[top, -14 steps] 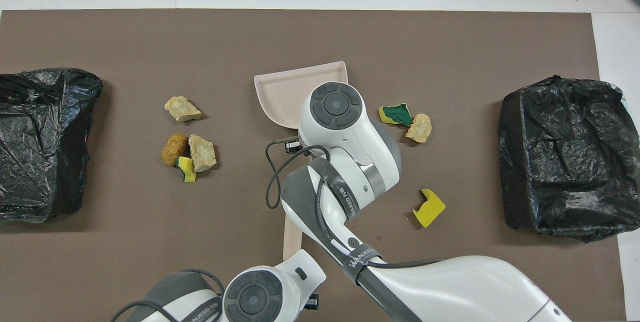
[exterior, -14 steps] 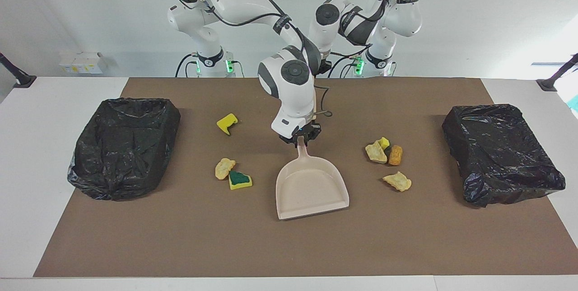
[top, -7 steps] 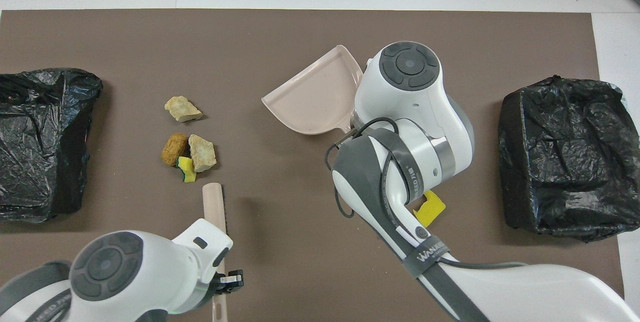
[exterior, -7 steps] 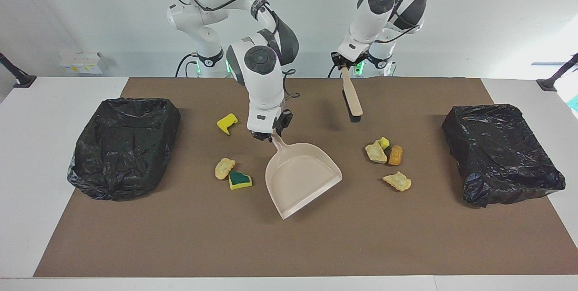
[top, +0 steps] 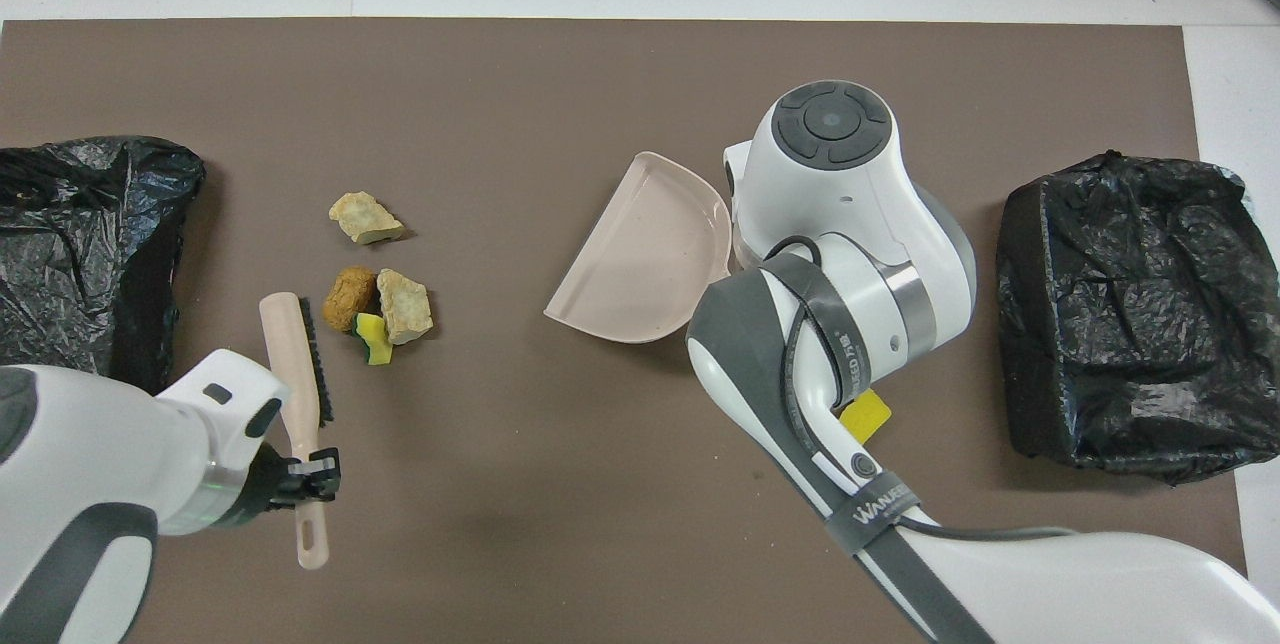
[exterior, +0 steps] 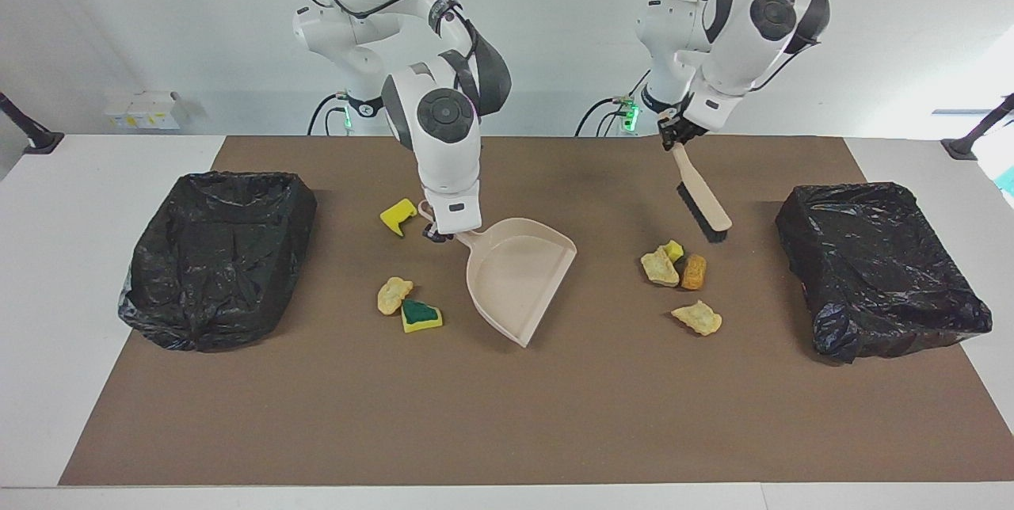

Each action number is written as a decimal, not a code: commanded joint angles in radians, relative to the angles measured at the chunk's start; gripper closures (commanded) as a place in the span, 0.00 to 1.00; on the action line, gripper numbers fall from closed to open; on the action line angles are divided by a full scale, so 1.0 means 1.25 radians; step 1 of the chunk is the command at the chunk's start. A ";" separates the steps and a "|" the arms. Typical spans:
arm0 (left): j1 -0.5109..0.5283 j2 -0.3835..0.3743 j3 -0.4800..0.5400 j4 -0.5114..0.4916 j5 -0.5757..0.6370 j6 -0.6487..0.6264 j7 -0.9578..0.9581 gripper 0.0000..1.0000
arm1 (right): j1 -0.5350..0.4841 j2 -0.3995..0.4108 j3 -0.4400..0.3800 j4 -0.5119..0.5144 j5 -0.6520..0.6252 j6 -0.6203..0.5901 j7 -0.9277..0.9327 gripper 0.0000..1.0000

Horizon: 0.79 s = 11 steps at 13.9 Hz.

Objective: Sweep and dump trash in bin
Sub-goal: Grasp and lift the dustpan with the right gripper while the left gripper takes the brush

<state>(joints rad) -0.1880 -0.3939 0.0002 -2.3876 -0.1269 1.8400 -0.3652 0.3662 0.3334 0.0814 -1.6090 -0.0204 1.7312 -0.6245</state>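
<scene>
My right gripper (exterior: pixel 441 234) is shut on the handle of the beige dustpan (exterior: pixel 515 276), which is tilted with its mouth turned toward the left arm's end; in the overhead view the dustpan (top: pixel 645 264) shows but the arm hides that gripper. My left gripper (exterior: pixel 673 134) is shut on the handle of the beige brush (exterior: pixel 701 201), whose black bristles hang well above the mat beside a trash cluster (exterior: pixel 675 264) of three lumps. Another tan scrap (exterior: pixel 697 317) lies farther out. A yellow bit (exterior: pixel 398 215), a tan lump (exterior: pixel 394 294) and a green-faced sponge (exterior: pixel 421 315) lie beside the dustpan.
A black-bagged bin (exterior: pixel 218 253) stands at the right arm's end of the brown mat and a second black-bagged bin (exterior: pixel 879 264) at the left arm's end. Bare mat (exterior: pixel 507 415) stretches along the edge farthest from the robots.
The right gripper has swung the dustpan round so its mouth faces the left arm's end. The left gripper has lifted the brush and carried it to the trash cluster at its own end.
</scene>
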 commanded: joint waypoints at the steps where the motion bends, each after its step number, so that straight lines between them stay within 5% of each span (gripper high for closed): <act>1: 0.044 0.068 -0.011 0.032 0.012 0.080 0.056 1.00 | 0.013 -0.059 0.004 -0.080 -0.059 0.014 -0.090 1.00; 5: 0.118 0.114 -0.011 0.055 0.012 0.103 0.222 1.00 | 0.027 -0.098 0.004 -0.163 -0.100 0.080 -0.196 1.00; 11: 0.079 0.220 -0.016 0.036 0.025 0.189 0.144 1.00 | 0.015 -0.106 0.004 -0.199 -0.110 0.133 -0.292 1.00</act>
<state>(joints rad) -0.0564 -0.1510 -0.0138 -2.3426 -0.1119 2.0244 -0.1132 0.4016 0.2378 0.0796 -1.8107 -0.1415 1.8695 -0.9548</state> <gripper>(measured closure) 0.736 0.683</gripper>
